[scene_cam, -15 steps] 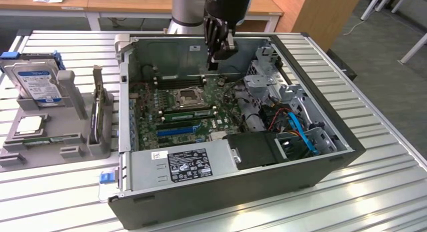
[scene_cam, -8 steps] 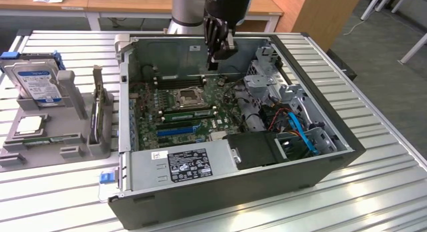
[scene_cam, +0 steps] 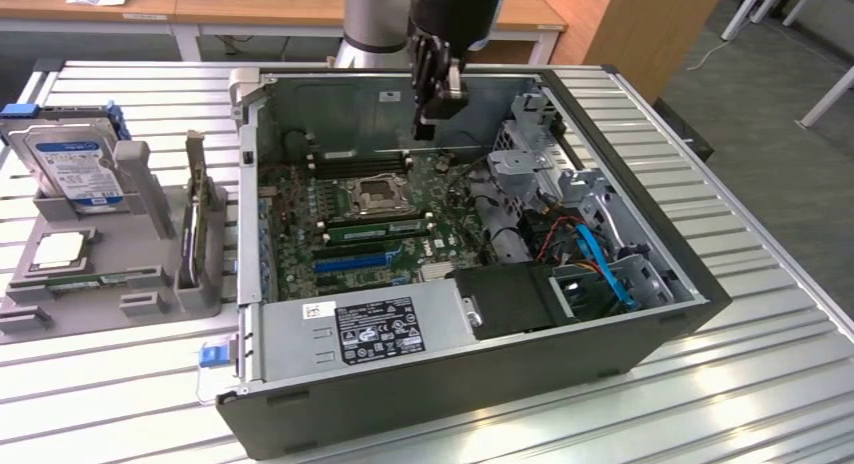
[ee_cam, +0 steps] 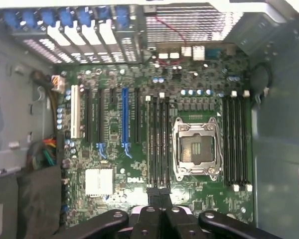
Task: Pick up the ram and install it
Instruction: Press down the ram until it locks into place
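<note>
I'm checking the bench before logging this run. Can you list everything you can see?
computer case: one, dark grey, open, on the table
table: one, silver, slatted
motherboard: one, green, inside the case
processor socket: one, silver, empty, mid-board
blue expansion slot: one, blue, among the black slots
ram: two, green, one lying in the holder and one apparently standing in a memory slot beside the socket; hard to be sure
holder: one, grey, on the exterior view's left of the case
hard drive: one, silver with a blue label, upright in the holder
processor chip: one, silver, flat on the holder
pincer: one, black, shut, above the memory slots
</note>
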Tool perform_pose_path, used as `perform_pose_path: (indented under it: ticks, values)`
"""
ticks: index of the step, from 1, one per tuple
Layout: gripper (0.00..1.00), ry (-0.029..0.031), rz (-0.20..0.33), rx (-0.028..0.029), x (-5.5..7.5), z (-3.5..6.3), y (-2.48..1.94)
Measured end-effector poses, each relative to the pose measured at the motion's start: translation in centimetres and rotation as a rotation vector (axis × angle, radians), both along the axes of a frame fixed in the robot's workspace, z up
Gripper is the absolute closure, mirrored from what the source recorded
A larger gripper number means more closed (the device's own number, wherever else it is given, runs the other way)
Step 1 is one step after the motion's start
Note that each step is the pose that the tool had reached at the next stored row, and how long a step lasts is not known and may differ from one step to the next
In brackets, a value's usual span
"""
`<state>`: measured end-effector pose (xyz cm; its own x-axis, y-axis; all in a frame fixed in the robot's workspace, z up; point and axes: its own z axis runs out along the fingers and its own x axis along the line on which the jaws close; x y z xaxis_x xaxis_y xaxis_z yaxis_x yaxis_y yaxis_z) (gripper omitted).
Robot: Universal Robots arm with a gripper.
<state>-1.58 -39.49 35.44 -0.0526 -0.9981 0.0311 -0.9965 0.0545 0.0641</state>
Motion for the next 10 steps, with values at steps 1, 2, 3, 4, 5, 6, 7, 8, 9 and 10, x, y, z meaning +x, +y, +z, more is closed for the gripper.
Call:
perform_pose_path:
  ticks: [1,2,3,4,5,6,7,8,9,10]
  values:
    - [0.89,0.0,-0.018,-0.0001,0.0,0.0,0.0]
    - [0.89,0.0,-0.036,-0.0001,0.0,0.0,0.0]
    - [0.89,0.0,-0.053,-0.0001,0.0,0.0,0.0]
    - [0.89,0.0,-0.071,-0.0001,0.0,0.0,0.0]
    - [0.89,0.0,-0.09,-0.0001,0.0,0.0,0.0]
    - [0.89,0.0,-0.108,-0.0001,0.0,0.0,0.0]
    - [0.89,0.0,-0.127,-0.0001,0.0,0.0,0.0]
    - [0.89,0.0,-0.145,-0.0001,0.0,-0.01,0.0]
    - [0.89,0.0,-0.163,0.0,0.0,-0.01,0.0]
    - [0.89,0.0,-0.181,-0.0001,0.0,-0.01,0.0]
